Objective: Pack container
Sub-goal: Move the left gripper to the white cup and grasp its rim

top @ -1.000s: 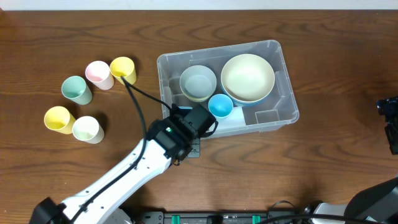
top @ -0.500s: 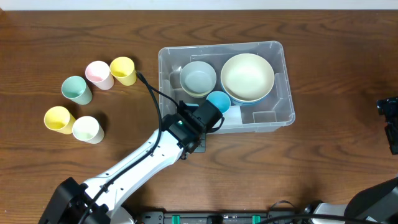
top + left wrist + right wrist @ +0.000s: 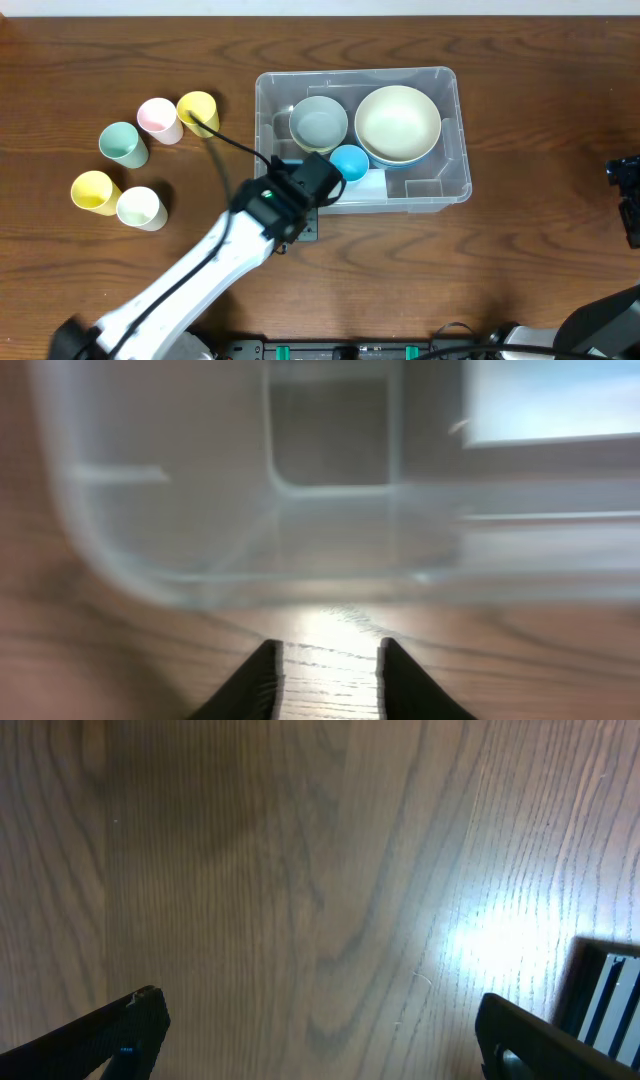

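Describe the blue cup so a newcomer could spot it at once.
Find the clear bin in the middle of the table. Inside, the blue cup sits by the near wall, between the grey bowl and the larger cream bowl. It is the only cup inside and the only bright blue one; the other cups stand outside, to the left.

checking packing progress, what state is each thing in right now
container, open, no lid, partly filled
grey bowl, upright in container
cream bowl, upright in container
blue cup, in container
pink cup, upright on table
teal cup, upright on table
far yellow cup, upright on table
near yellow cup, upright on table
pale cup, upright on table
left jaws, open, empty
right jaws, open, empty
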You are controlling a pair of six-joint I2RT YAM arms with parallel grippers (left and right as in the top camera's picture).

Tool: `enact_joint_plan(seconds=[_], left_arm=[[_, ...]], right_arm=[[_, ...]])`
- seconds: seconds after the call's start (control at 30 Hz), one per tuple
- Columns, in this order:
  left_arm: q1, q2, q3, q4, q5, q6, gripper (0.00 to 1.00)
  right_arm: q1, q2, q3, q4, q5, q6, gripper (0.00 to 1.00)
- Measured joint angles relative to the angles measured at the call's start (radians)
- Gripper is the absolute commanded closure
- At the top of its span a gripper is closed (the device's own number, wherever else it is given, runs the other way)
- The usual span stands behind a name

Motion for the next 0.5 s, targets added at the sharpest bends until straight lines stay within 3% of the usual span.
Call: enact_joint_plan(seconds=[0.07,0.3,0.5], left_arm=[[0.000,-0.062,0.024,-0.005,-0.002,0.002,0.28],[0.055,-0.221,0.034,-0.039,-0.068,0.019,0.04],[0.256,-0.266,0.034,0.006,-0.171,0.036,0.02]], right_arm=[[0.000,0.000,0.000,0.000,0.000,0.000,0.01],[0.000,0.000,0.000,0.000,0.000,0.000,0.01],[0.000,0.000,0.000,0.000,0.000,0.000,0.01]])
